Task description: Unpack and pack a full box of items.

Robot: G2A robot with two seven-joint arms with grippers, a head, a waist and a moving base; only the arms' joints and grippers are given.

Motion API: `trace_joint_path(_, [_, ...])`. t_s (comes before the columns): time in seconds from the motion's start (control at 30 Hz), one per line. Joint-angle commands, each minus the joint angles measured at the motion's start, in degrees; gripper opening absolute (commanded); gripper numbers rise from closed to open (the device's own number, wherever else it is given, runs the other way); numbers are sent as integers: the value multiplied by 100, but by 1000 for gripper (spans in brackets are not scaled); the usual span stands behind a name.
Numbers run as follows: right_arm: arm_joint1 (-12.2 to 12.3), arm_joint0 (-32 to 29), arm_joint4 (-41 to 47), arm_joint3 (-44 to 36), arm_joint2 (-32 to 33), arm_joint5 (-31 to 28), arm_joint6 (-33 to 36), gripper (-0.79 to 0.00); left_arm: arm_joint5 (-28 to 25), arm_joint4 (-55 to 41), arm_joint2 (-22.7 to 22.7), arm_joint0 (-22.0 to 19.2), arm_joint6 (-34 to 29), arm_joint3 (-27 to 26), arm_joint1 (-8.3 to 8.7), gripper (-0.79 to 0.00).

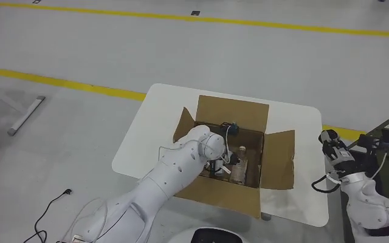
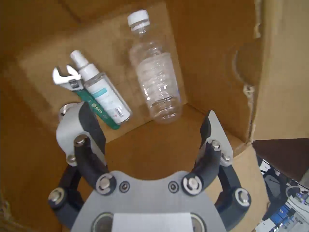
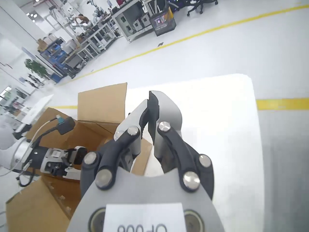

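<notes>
An open cardboard box (image 1: 276,161) stands on the white table (image 1: 158,121). On its floor lie a clear plastic bottle (image 2: 155,80) with a white cap, a small white spray bottle (image 2: 102,91) and an adjustable wrench (image 2: 70,79) with a green handle, partly under the spray bottle. My left gripper (image 2: 148,119) hangs open inside the box, just above the bottle's base; it also shows from outside as the left gripper (image 3: 72,159). My right gripper (image 3: 149,108) is shut with nothing in it, held beside the table's right end, clear of the box (image 3: 101,102).
The box's flaps (image 1: 188,121) stand open on all sides, and its walls (image 2: 217,56) close in around the left gripper. Bare table (image 3: 217,112) lies to the right of the box. Yellow floor lines (image 1: 73,84) run behind the table.
</notes>
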Motion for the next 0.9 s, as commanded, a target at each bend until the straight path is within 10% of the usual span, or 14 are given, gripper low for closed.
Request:
trace_joint_path(0.0, [-2,-7,-40,-5,-13,21,-11,-785,23,34,-7,28,-61,-41,15,0])
trace_joint_path(0.87, [-49,66,-636,91,-157,-22,-143,-785,14,180,232,87,220,105,-194,0])
